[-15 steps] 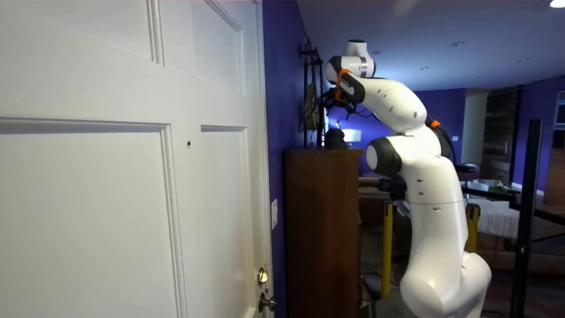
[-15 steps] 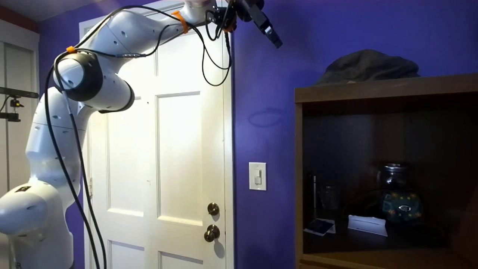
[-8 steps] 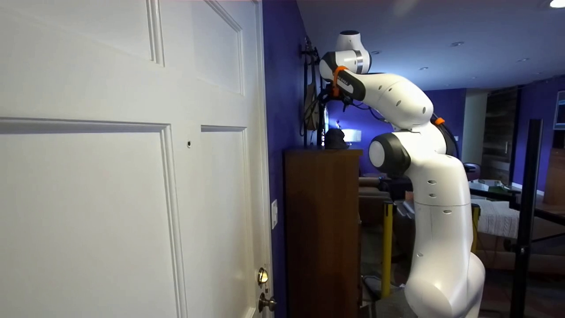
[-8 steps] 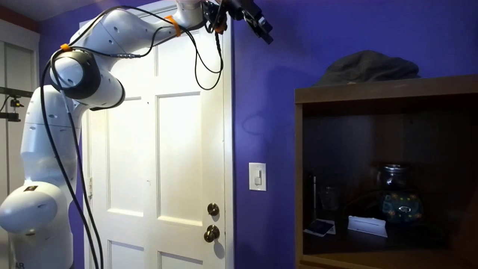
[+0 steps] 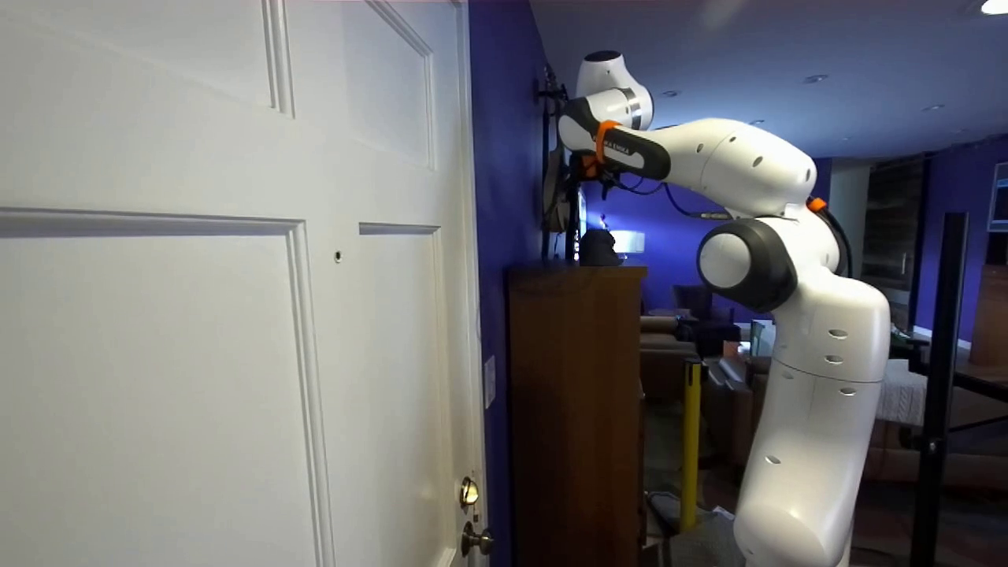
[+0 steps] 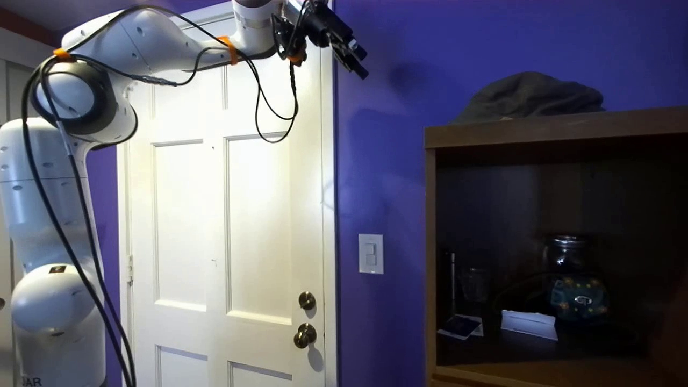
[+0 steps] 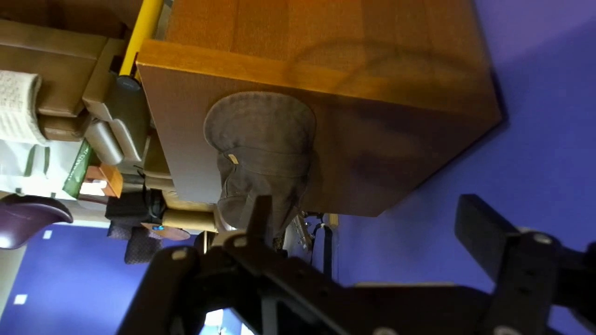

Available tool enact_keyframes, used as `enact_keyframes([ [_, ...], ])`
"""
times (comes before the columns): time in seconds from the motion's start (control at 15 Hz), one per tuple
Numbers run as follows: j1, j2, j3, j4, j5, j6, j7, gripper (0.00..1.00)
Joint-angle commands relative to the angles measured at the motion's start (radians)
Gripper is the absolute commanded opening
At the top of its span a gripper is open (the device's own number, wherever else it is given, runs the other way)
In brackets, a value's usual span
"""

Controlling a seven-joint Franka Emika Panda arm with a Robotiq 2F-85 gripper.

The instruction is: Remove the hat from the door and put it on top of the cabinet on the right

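The hand (image 6: 359,62) is up in the air, tilted down toward the side where the cabinet (image 6: 537,129) stands, fingers (image 7: 484,232) wide apart. They're black, blocky, square-ended.

The hat (image 7: 260,130) lies on the flat cabinet top, ahead of the hand and lower, well apart from it in an exterior view. In the wrist view one finger overlaps the hat's crown end, line of sight only. Limp dark grey cloth, matte: rounded brim, seamed band, small tan tag (image 7: 233,159), slumped crown. Side-on it's a low lumpy dome.

Reddish-brown wood on the cabinet, straight grain on the side panel, lighter strip along the top edge. Its compartment (image 6: 510,204) is lower than the hand: glass jar (image 6: 568,257) with shiny lid, roundish dark item (image 6: 578,301) with flower pattern and oval clasp (can't tell what), white angular piece (image 6: 529,325).

Left of the hand in an exterior view, the door (image 6: 258,226): white paint, raised rectangular mouldings, round brassy knob (image 6: 305,335). Smooth purple wall (image 6: 387,177) behind the hand there, flat white light switch (image 6: 371,253) well below it.

Glossy white arm (image 5: 764,169) leads to the hand: rounded shells, black joint caps, orange strap (image 6: 230,50).

Wrist view, left of the hand: smooth brown sofa (image 7: 65,79), coarse white knit throw (image 7: 17,102), yellow cylindrical post (image 7: 142,37) with black cap.
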Motion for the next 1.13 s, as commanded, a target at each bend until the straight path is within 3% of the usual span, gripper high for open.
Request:
enact_keyframes([
  [0.0,0.023,-0.168,0.059,-0.242,-0.058,0.045,0.122,1.00],
  [0.53,-0.013,-0.364,0.155,-0.535,-0.049,0.122,0.268,1.00],
  [0.6,-0.014,-0.278,0.138,-0.414,-0.019,0.064,0.214,1.00],
  [1.07,-0.018,-0.281,0.143,-0.426,-0.019,0.068,0.217,1.00],
])
